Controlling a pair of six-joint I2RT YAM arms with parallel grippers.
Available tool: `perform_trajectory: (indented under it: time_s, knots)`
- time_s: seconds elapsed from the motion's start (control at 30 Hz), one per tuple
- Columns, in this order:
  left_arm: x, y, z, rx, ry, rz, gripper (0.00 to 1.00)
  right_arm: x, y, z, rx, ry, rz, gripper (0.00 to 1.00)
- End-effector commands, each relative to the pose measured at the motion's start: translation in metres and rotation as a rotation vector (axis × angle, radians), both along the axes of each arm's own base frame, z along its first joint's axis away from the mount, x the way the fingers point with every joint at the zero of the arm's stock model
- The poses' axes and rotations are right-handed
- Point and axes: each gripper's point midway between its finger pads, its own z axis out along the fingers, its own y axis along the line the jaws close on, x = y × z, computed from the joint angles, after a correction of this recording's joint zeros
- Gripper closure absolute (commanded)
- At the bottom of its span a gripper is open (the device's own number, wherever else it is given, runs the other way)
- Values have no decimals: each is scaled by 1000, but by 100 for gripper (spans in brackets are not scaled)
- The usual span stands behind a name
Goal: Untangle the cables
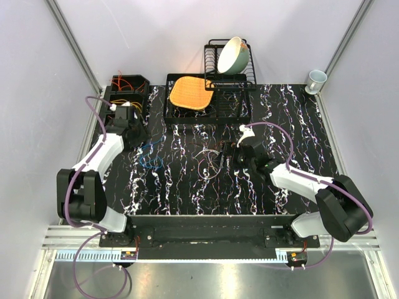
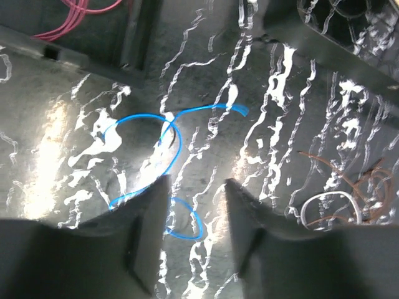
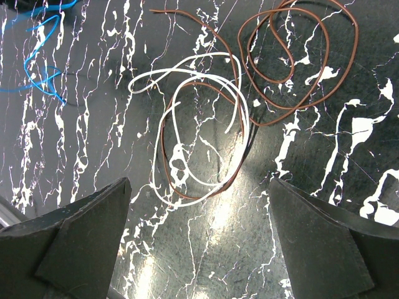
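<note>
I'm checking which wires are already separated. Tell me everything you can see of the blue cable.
The blue cable is a thin, flexible wire, bright blue and glossy, plastic-coated by its look. It lies slack on the black marbled tabletop in one large loop and a smaller one, a free end trailing off. It lies apart from the brown and white cables, left of them from above. The left gripper's parted fingers hang just over it; whether they touch it cannot be told.
</note>
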Motion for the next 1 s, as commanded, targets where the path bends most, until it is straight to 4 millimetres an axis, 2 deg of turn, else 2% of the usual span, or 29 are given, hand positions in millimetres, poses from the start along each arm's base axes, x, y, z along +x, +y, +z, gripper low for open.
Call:
perform_trajectory:
  time_s: [0.0,0.03,0.1,0.13,0.33,0.47,0.73,0.97]
  knots:
    - [-9,19,18,63,-65,76,33,13,7,22,36,-53,-6,3]
    - [-15,22,15,70,-52,83,25,14,7,22,35,-54,-6,3]
    - [-21,24,13,81,-49,93,21,14,7,21,34,-52,-6,3]
    - [-27,25,6,87,-29,95,19,14,7,22,36,-53,-6,3]
    - [-46,32,-28,111,37,140,18,13,7,23,37,-54,-4,3]
    - [-46,32,-37,146,41,141,18,14,7,22,35,-53,-3,3]
    - [-50,41,-46,231,76,197,19,14,7,21,34,-51,-5,3]
    - [-65,34,-22,314,-7,217,19,14,8,22,33,-51,-3,3]
